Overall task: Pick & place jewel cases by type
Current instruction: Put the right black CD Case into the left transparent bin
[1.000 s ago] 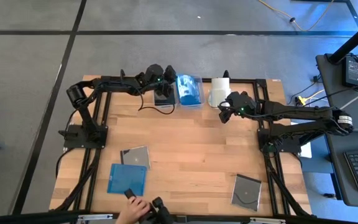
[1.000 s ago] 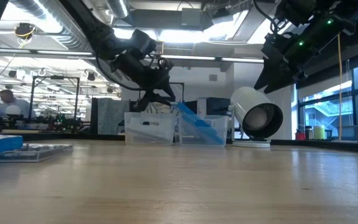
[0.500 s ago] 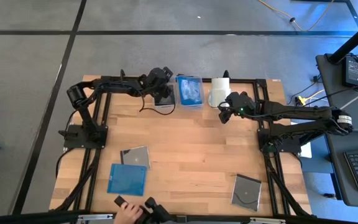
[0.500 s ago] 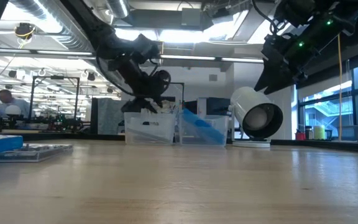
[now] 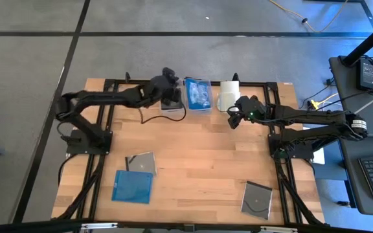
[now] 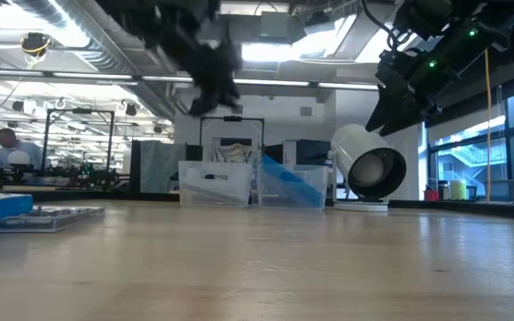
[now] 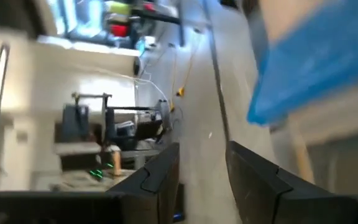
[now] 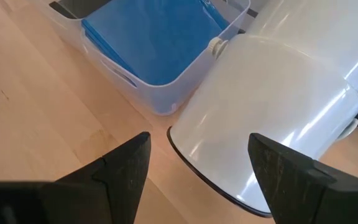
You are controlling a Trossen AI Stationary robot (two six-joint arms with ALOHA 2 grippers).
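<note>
Three jewel cases lie flat on the table: a grey one [image 5: 141,163], a blue one [image 5: 133,186] and a grey one [image 5: 258,198] near the front right. More blue cases [image 8: 148,37] sit in the right clear bin [image 5: 197,95], one leaning on its wall [image 6: 279,174]. The left clear bin [image 5: 171,103] holds something dark. My left gripper [image 5: 172,81] hangs high over the left bin, open, with nothing between its fingers [image 7: 202,149]. My right gripper [image 5: 232,119] hovers open and empty in front of the white cylinder [image 8: 272,106].
The white cylinder [image 5: 228,96] lies on its side at the back, right of the bins. Black frame rails [image 5: 102,168] run along the table's left and right sides. The middle of the wooden table [image 5: 199,155] is bare.
My left gripper has risen from just above the left bin to well above it, rolling its wrist as it went; its finger gap is unchanged. A person's hand at the table's near edge has drawn back out of view. My right arm has kept still.
</note>
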